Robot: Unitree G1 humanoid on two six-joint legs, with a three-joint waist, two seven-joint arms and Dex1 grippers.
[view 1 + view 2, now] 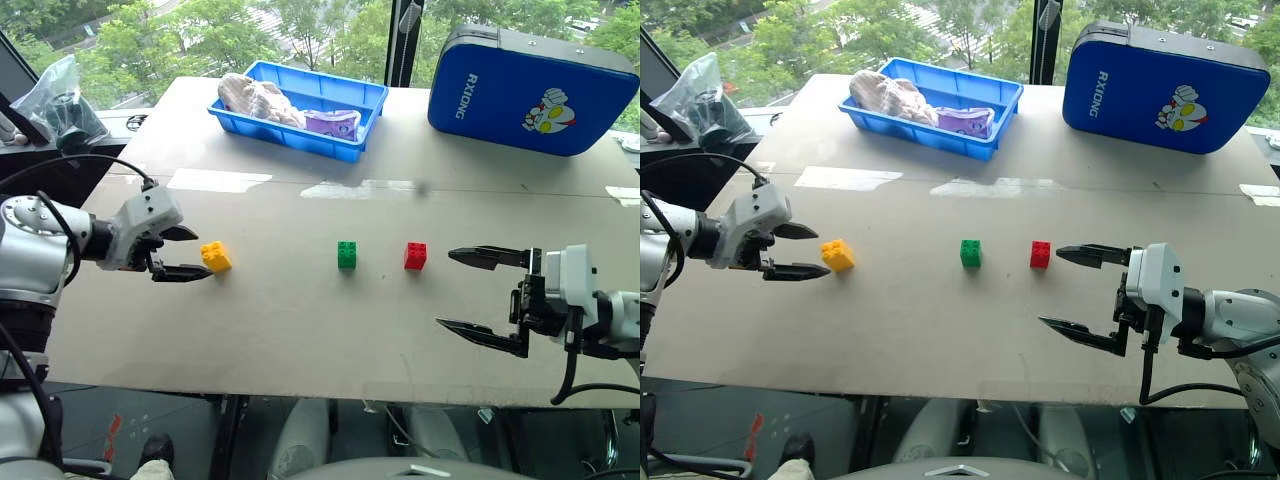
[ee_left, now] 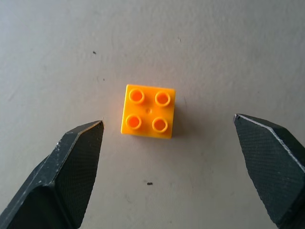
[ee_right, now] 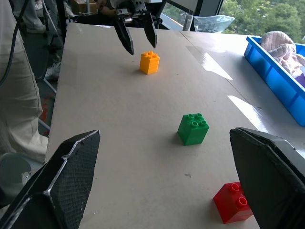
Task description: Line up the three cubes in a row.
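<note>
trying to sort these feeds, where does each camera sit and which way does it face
Head views: on the head, facing forward and down at the table; both arms show, left claw and right claw open.
Left wrist view: looks down between its claw's fingers at the yellow-orange studded plastic block.
Right wrist view: looks across the table past the red block and green block.
Shared: all show the yellow-orange block.

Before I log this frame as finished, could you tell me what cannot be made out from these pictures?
- Blue tray contents: a pale bundle and a purple item, too small to identify in the eye views; the tray is cut off by the right wrist view's edge.
- Red cube: partly hidden behind a finger in the right wrist view.
- Blue case: out of sight in the wrist views.
</note>
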